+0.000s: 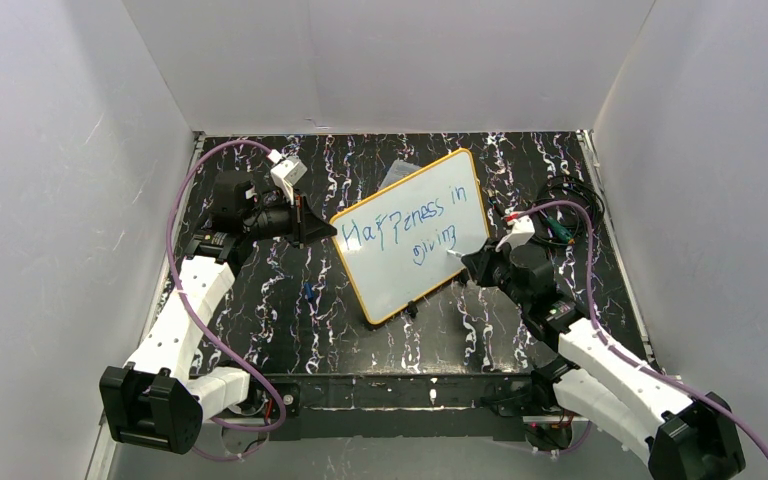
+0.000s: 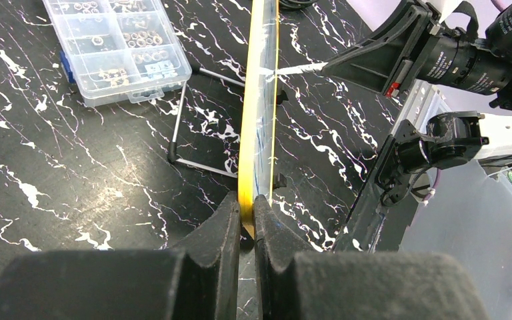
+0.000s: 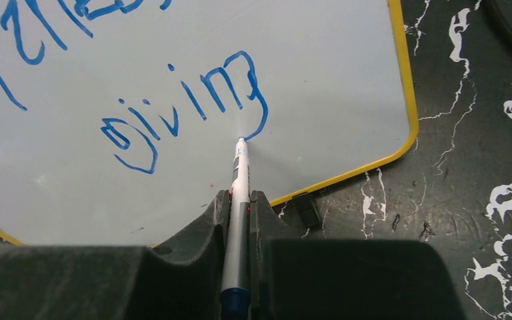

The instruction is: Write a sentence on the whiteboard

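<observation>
You find the whiteboard [image 1: 390, 285] in the middle of the top view, standing tilted on the black marbled table [image 1: 290, 320]. Your left gripper [image 2: 247, 223] is clamped on its yellow edge. Your right gripper [image 3: 240, 207] is closed on a marker [image 3: 241, 173]. Its tip touches the board at the tail of the last letter of the sentence [image 1: 410, 226]. A clear box [image 2: 117, 50] lies behind the board, in the upper left of the left wrist view.

Left arm [image 1: 185, 300] and right arm [image 1: 610, 365] reach inward, both jaws clamped tight.

White walls [image 1: 380, 60] enclose a black marbled tabletop [image 1: 300, 335].
</observation>
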Available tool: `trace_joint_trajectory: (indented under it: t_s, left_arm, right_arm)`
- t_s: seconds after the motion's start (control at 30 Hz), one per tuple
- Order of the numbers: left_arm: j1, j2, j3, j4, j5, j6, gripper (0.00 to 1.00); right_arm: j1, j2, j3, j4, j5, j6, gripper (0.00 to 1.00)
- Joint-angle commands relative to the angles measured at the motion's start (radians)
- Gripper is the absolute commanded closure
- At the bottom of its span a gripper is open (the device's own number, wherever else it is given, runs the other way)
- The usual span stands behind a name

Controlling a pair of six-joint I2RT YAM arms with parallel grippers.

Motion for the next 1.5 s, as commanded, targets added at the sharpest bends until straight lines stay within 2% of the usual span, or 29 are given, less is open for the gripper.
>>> trace_joint_trajectory:
  t_s: [0.0, 0.3, 1.07, 1.47]
  left_arm:
    - [-0.008, -0.024, -0.002, 0.013, 0.040, 0.028, 1.00]
    - [-0.007, -0.027, -0.005, 0.013, 0.038, 0.028, 1.00]
    - [-0.007, -0.019, -0.003, 0.013, 0.037, 0.028, 1.00]
    - [-0.007, -0.023, -0.003, 0.013, 0.038, 0.028, 1.00]
  right_arm:
    - [0.003, -0.028, 0.010, 0.072, -0.038, 0.038, 0.99]
    - [0.003, -0.054, 0.062, 0.145, 0.102, 0.008, 0.99]
    - [0.003, 0.055, 0.064, 0.217, 0.095, -0.029, 0.99]
    - [0.003, 0.023, 0.030, 0.146, 0.092, -0.015, 0.99]
